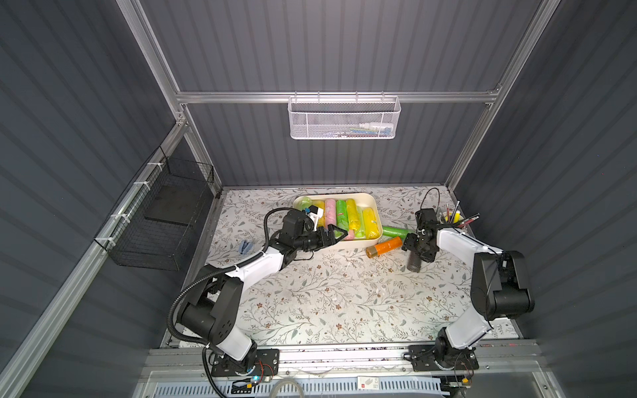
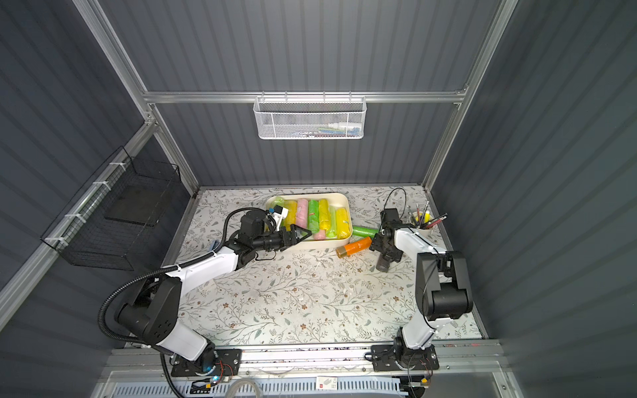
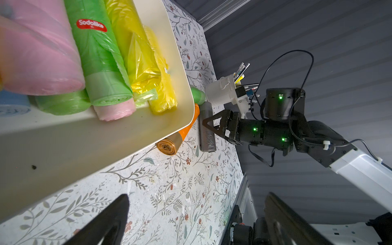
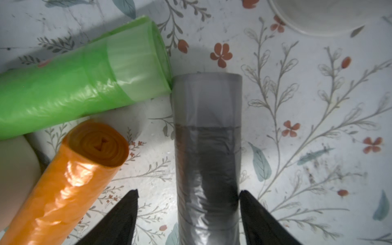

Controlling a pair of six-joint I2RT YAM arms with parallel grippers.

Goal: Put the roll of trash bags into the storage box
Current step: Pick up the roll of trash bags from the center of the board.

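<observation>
R gripper (image 4: pixel 188 191): loose astride grey roll (image 4: pixel 207 148), not clamped.
L gripper (image 3: pixel 197 196): spread wide, nr storage box (image 3: pixel 84 148).
Crowding: green roll (image 4: pixel 63 91), orange roll (image 4: pixel 70 180).

Noted thin plastic film, glossy and wrinkled, on the grey roll (image 1: pixel 414 264), also on the orange roll (image 1: pixel 386 246) at its 10 o'clock and the green roll (image 1: pixel 396 231) at its 11 o'clock in a top view. Found smooth cream plastic with soft shine on the storage box (image 3: pixel 63 148). Saw a worn, scratched flower-print cover on the table (image 4: pixel 307 95), white metal mesh on the hanging basket (image 1: pixel 344 119), black wire on the side basket (image 1: pixel 162 224).
</observation>
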